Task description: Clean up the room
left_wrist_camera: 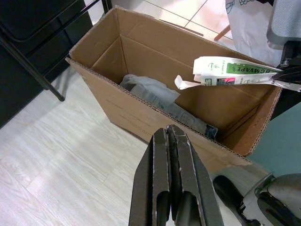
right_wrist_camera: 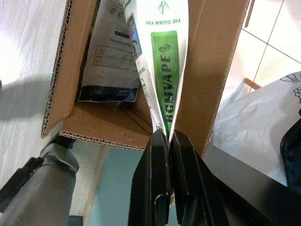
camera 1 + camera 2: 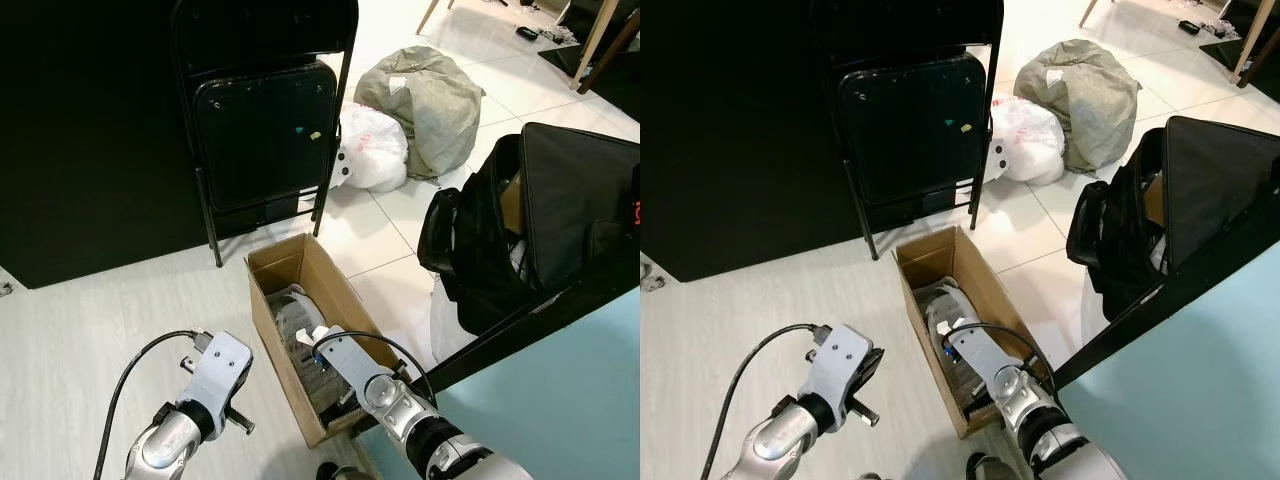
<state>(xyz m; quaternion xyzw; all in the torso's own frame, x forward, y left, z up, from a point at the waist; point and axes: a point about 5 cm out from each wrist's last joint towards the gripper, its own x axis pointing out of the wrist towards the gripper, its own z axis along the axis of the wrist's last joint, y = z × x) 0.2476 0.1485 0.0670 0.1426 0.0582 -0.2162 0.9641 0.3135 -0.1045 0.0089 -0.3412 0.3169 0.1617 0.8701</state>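
An open cardboard box (image 3: pixel 272 340) stands on the pale floor in front of a black folding chair. My right gripper (image 2: pixel 165 134) is shut on a flattened white and green packet (image 2: pixel 164 61), which hangs over the near end of the box (image 2: pixel 216 70). Grey and white wrappers (image 2: pixel 110 61) lie inside on the bottom. My left gripper (image 1: pixel 169 134) is shut with nothing in it, hovering over the floor on the left side of the box (image 1: pixel 122 110). From there the held packet (image 1: pixel 230 75) is seen above the box's rim.
The folding chair (image 3: pixel 265 140) leans against a black panel (image 3: pixel 80 130) just beyond the box. A white plastic bag (image 3: pixel 372 148) and a grey-green sack (image 3: pixel 425 100) lie behind on the right. An open black bag (image 3: pixel 530 230) and a teal surface (image 3: pixel 560 400) crowd the right side.
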